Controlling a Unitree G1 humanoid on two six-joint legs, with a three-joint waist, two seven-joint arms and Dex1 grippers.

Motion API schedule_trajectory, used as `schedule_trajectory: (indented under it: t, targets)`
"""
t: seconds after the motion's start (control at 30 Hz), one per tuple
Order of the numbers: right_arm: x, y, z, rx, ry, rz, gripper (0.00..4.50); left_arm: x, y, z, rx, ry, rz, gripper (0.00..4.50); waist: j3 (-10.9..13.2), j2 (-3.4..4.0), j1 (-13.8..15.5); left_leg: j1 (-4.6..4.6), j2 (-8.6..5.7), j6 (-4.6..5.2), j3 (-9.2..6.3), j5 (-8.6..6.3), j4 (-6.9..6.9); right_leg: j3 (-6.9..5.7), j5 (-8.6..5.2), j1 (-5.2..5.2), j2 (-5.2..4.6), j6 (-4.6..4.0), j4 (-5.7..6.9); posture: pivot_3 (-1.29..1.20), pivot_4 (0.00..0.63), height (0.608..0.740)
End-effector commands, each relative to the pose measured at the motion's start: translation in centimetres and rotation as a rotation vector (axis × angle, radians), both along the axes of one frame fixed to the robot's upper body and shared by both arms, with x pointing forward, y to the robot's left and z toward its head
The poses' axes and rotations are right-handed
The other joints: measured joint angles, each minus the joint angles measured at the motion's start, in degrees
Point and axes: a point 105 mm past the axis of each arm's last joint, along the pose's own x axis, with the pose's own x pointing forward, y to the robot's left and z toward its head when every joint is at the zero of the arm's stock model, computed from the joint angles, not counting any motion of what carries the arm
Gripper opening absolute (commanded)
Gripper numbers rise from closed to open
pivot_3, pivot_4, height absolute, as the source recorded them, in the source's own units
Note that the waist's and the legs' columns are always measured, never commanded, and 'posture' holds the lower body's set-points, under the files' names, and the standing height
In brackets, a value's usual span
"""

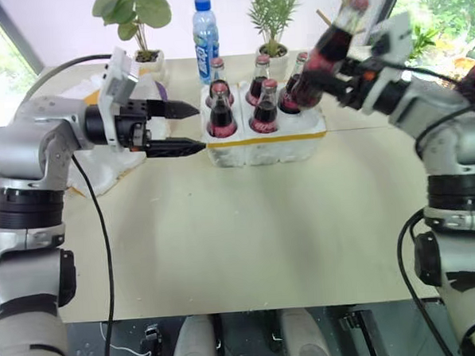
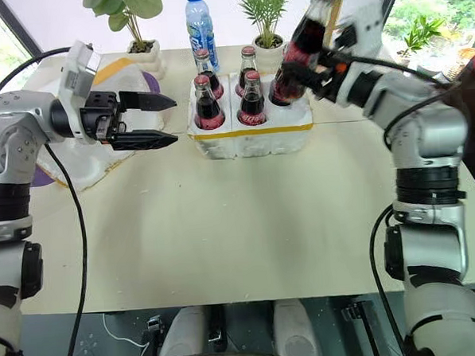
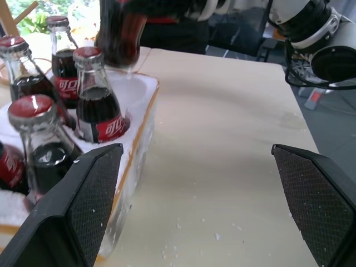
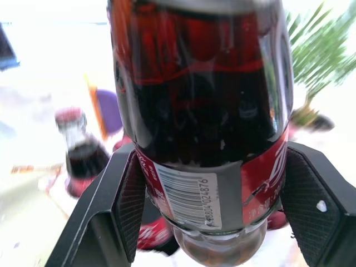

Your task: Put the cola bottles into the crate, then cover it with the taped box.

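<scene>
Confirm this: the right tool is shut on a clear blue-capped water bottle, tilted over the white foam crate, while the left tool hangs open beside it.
One error: the right tool grips a red-labelled glass cola bottle, as the right wrist view shows. The tilt over the white foam crate and the open left tool are correct.

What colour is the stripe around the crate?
Yellow. The stripe runs round the white crate; right eye view shows it best.

Glossy glass cola bottles — matt styrofoam crate

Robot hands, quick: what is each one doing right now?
Left gripper: open, holding nothing.
Right gripper: closed on a cola bottle, tilted above the crate.
</scene>
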Motion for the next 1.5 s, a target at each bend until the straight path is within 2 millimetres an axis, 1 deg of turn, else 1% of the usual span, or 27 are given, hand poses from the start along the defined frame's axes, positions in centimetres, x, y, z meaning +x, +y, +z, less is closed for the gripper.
schedule_trajectory:
  t: [0.03, 0.1, 0.17, 0.27, 0.37, 0.43, 0.47, 0.5, 0.57, 0.67, 0.77, 0.83, 0.87, 0.93, 0.97, 1.0, 1.03, 1.1, 1.13, 1.17, 1.27, 1.37, 1.43, 1.5]
  targets:
    - [0.6, -0.6, 1.6, -0.042, -0.082, -0.057, 2.77, -0.5, 0.4, 1.3, -0.014, -0.065, 0.012, 4.50, 0.0, 0.00, 0.2, -0.13, -0.05, 0.00, 0.00, 0.00, 0.02, -0.02, 0.01, -0.10, -0.08, 0.01, 0.00, 0.00, 0.150, 0.740]
    - [0.9, -0.7, 0.7, -0.067, -0.059, -0.072, 2.77, -0.5, 0.6, 1.3, -0.013, -0.067, 0.025, 4.50, 0.0, 0.01, 0.1, -0.47, -0.10, -0.06, -0.02, 0.04, 0.10, -0.03, 0.06, -0.35, -0.14, 0.10, -0.01, 0.00, 0.150, 0.740]
    - [1.0, -0.6, -0.3, -0.089, -0.033, -0.071, 2.77, -0.5, 1.0, 1.3, -0.010, -0.066, 0.041, 4.50, 0.0, 0.01, -0.1, -0.67, -0.16, -0.32, -0.03, 0.19, 0.11, -0.03, 0.10, -0.47, -0.18, 0.17, -0.03, 0.00, 0.150, 0.740]
    - [1.2, -0.9, -2.0, -0.110, 0.021, -0.088, 2.77, -0.4, 1.3, 1.2, -0.008, -0.066, 0.062, 4.50, 0.0, 0.01, -0.2, -0.72, -0.17, -0.33, -0.04, 0.19, 0.11, -0.04, 0.11, -0.51, -0.17, 0.19, -0.04, 0.00, 0.150, 0.740]
    - [1.6, -0.8, -4.0, -0.142, 0.071, -0.099, 2.77, -0.3, 1.4, 1.3, -0.010, -0.067, 0.071, 4.50, 0.0, 0.01, -0.2, -0.70, -0.17, -0.32, -0.04, 0.19, 0.12, -0.06, 0.11, -0.51, -0.17, 0.19, -0.06, 0.00, 0.150, 0.740]
    - [1.7, -0.6, -5.0, -0.149, 0.096, -0.102, 3.82, -0.3, 1.5, 1.4, -0.010, -0.071, 0.078, 4.50, 0.0, 0.01, -0.2, -0.69, -0.17, -0.30, -0.04, 0.18, 0.13, -0.07, 0.11, -0.50, -0.17, 0.19, -0.02, 0.00, 0.150, 0.740]
    - [1.7, -0.5, -5.1, -0.152, 0.097, -0.106, 4.17, -0.3, 1.5, 1.4, -0.009, -0.073, 0.081, 4.50, 0.0, 0.01, -0.2, -0.69, -0.18, -0.30, -0.04, 0.18, 0.13, -0.07, 0.11, -0.51, -0.17, 0.19, -0.01, 0.00, 0.150, 0.740]
    - [1.7, -0.5, -5.1, -0.153, 0.093, -0.110, 4.46, -0.3, 1.5, 1.5, -0.009, -0.076, 0.083, 4.50, 0.0, 0.00, -0.2, -0.68, -0.18, -0.30, -0.05, 0.19, 0.14, -0.07, 0.11, -0.50, -0.17, 0.19, 0.00, 0.00, 0.150, 0.740]
    - [1.4, -0.3, -4.2, -0.145, 0.066, -0.093, 4.46, -0.5, 1.8, 1.9, -0.009, -0.083, 0.091, 4.50, 0.0, 0.00, -0.2, -0.64, -0.17, -0.31, -0.08, 0.19, 0.14, -0.07, 0.11, -0.46, -0.16, 0.19, 0.00, 0.00, 0.150, 0.740]
    - [0.1, -0.3, -2.3, -0.130, 0.028, -0.026, 4.46, -1.5, 2.6, 3.0, -0.011, -0.097, 0.099, 4.50, 0.0, 0.00, -0.3, -0.66, -0.16, -0.32, -0.10, 0.20, 0.13, -0.06, 0.11, -0.48, -0.15, 0.19, -0.02, 0.00, 0.150, 0.740]
    - [-3.0, -0.8, 0.7, -0.194, -0.022, 0.105, 4.46, -3.1, 4.5, 4.6, 0.009, -0.130, 0.160, 4.50, 0.0, 0.03, -0.3, -0.73, -0.13, -0.33, -0.10, 0.20, 0.11, -0.05, 0.11, -0.57, -0.15, 0.19, -0.03, 0.00, 0.150, 0.740]
    - [-4.3, -1.0, 1.7, -0.223, -0.025, 0.154, 4.46, -3.9, 5.4, 5.1, 0.019, -0.138, 0.192, 4.50, 0.0, 0.03, -0.3, -0.76, -0.12, -0.31, -0.10, 0.19, 0.09, -0.06, 0.11, -0.60, -0.15, 0.19, -0.05, 0.00, 0.150, 0.740]
    - [-5.1, -1.2, 2.2, -0.246, -0.025, 0.182, 4.46, -4.3, 6.0, 5.3, 0.027, -0.141, 0.221, 4.50, 0.0, 0.02, -0.3, -0.75, -0.11, -0.30, -0.10, 0.18, 0.08, -0.06, 0.10, -0.60, -0.15, 0.19, -0.06, 0.00, 0.150, 0.740]
    - [-7.0, -1.6, 3.4, -0.295, -0.030, 0.250, 4.46, -5.5, 8.5, 5.3, 0.084, -0.146, 0.327, 4.50, 0.0, 0.02, -0.5, -0.69, -0.10, -0.08, -0.09, 0.05, 0.08, -0.06, 0.10, -0.54, -0.15, 0.19, -0.08, 0.00, 0.150, 0.740]
    - [-7.6, -1.7, 3.8, -0.307, -0.030, 0.270, 4.46, -5.9, 9.2, 5.3, 0.106, -0.147, 0.359, 4.50, 0.0, 0.03, -0.6, -0.63, -0.05, -0.04, -0.04, 0.04, 0.08, -0.03, 0.10, -0.54, -0.15, 0.19, -0.05, 0.00, 0.150, 0.740]
    - [-8.4, -1.5, 4.5, -0.294, -0.029, 0.311, 4.46, -6.6, 10.9, 4.8, 0.150, -0.139, 0.421, 4.50, 0.0, 0.03, -0.7, -0.59, -0.04, -0.04, 0.00, 0.04, 0.08, -0.01, 0.10, -0.54, -0.15, 0.18, -0.02, 0.00, 0.150, 0.740]
    - [-9.1, -1.2, 5.0, -0.276, -0.025, 0.354, 4.46, -7.1, 12.3, 4.5, 0.188, -0.127, 0.478, 4.50, 0.0, 0.03, -0.7, -0.52, 0.02, -0.06, 0.02, 0.04, 0.08, -0.01, 0.10, -0.52, -0.12, 0.17, 0.00, 0.00, 0.150, 0.740]
    - [-10.7, -0.2, 5.9, -0.264, -0.048, 0.456, 4.46, -7.7, 15.9, 3.3, 0.281, -0.108, 0.614, 4.50, 0.0, 0.04, -0.8, -0.40, 0.05, -0.07, 0.09, 0.05, 0.06, -0.01, 0.13, -0.47, -0.05, 0.10, 0.01, 0.00, 0.150, 0.740]
    - [-11.0, 0.0, 6.0, -0.263, -0.056, 0.482, 4.46, -7.9, 16.8, 2.9, 0.310, -0.106, 0.648, 4.50, 0.0, 0.04, -0.7, -0.32, 0.08, -0.09, 0.14, 0.06, 0.04, -0.01, 0.12, -0.45, -0.03, 0.05, 0.02, 0.00, 0.150, 0.740]
    - [-11.5, 0.6, 6.4, -0.245, -0.073, 0.522, 4.46, -8.0, 18.7, 2.4, 0.338, -0.092, 0.712, 4.50, 0.0, 0.04, -0.6, -0.26, 0.11, -0.12, 0.14, 0.07, 0.03, -0.03, 0.09, -0.41, -0.02, -0.01, 0.02, 0.00, 0.150, 0.740]
    - [-12.2, 1.9, 7.1, -0.199, -0.096, 0.627, 4.46, -8.2, 22.7, 1.3, 0.371, -0.025, 0.818, 4.50, 0.0, 0.03, -0.3, -0.09, 0.14, -0.15, 0.16, 0.07, -0.01, -0.07, 0.02, -0.26, -0.04, -0.14, 0.01, 0.00, 0.150, 0.740]
    - [-11.9, 2.6, 6.5, -0.228, -0.090, 0.664, 4.46, -7.6, 24.7, -0.4, 0.456, 0.036, 0.830, 4.50, 0.0, 0.01, 0.2, -0.09, 0.14, -0.16, 0.23, 0.07, -0.02, -0.10, -0.04, -0.24, -0.21, -0.23, -0.01, 0.00, 0.150, 0.740]
    - [-11.6, 2.8, 6.1, -0.246, -0.083, 0.679, 4.46, -7.0, 25.4, -1.3, 0.504, 0.070, 0.817, 4.50, 0.0, 0.00, 0.4, -0.11, 0.09, -0.15, 0.40, 0.06, -0.02, -0.09, -0.04, -0.22, -0.28, -0.24, -0.04, 0.00, 0.150, 0.740]
    - [-11.3, 2.9, 5.9, -0.247, -0.082, 0.682, 4.46, -5.9, 26.0, -1.9, 0.546, 0.079, 0.825, 4.50, 0.0, -0.03, 0.7, -0.12, 0.08, -0.13, 0.57, 0.05, -0.02, -0.06, -0.03, -0.26, -0.29, -0.23, -0.05, 0.00, 0.150, 0.740]
